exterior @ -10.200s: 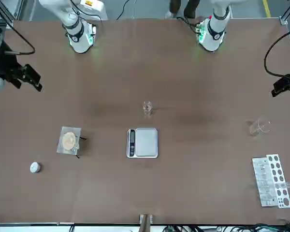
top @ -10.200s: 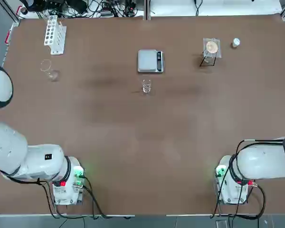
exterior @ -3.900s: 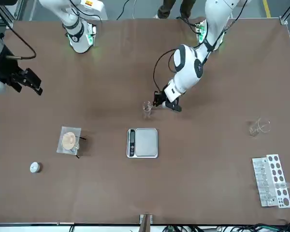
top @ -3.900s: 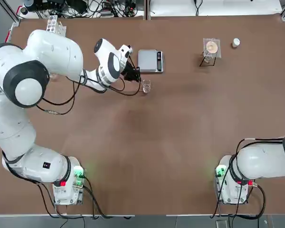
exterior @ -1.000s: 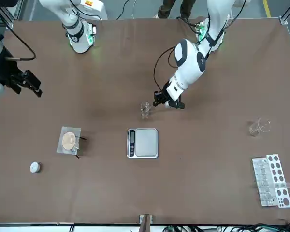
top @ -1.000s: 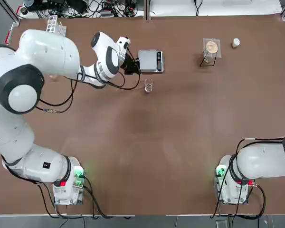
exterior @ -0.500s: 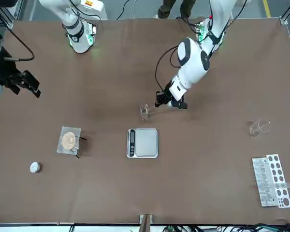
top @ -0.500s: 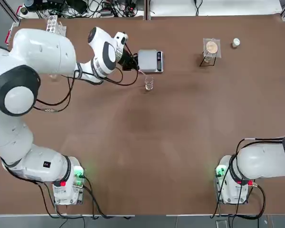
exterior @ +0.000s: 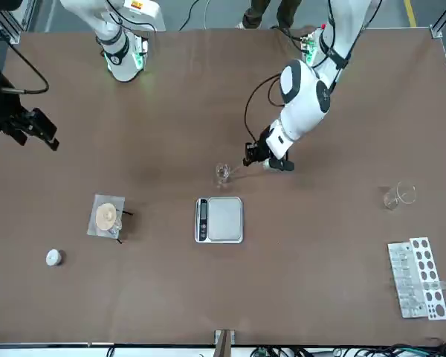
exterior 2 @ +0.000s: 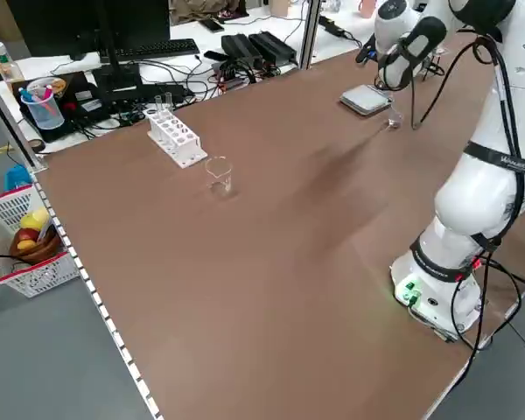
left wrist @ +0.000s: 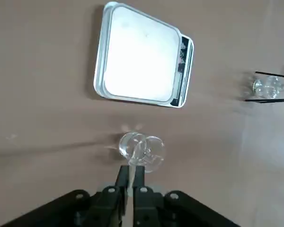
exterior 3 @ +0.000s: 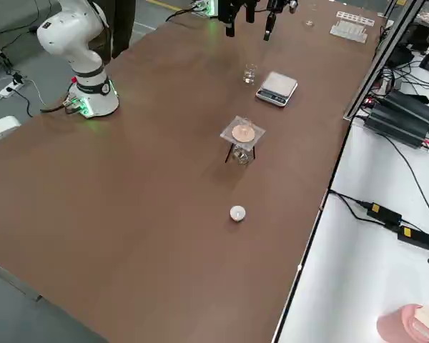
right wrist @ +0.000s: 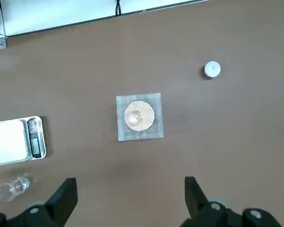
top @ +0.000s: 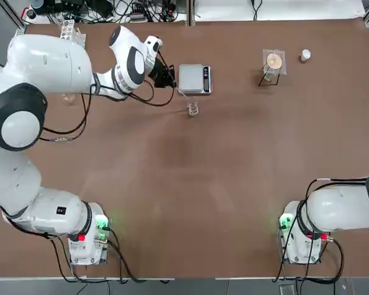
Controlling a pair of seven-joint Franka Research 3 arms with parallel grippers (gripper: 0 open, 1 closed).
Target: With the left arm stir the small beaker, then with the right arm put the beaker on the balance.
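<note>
Clearly the stirring step was in hand: the left hand [left wrist: 131, 189], fingers pressed together on a thin clear rod [left wrist: 133, 166], held its tip inside the small beaker [top: 192, 109], which stood on the brown worktop [top: 190, 184] just beside the balance [top: 195, 78]. Good stirring would need small, gentle circles, since the light glass cylinder could tip. The balance's square metal pan looked smooth. The right hand [right wrist: 128, 198] hung spread, well apart.
</note>
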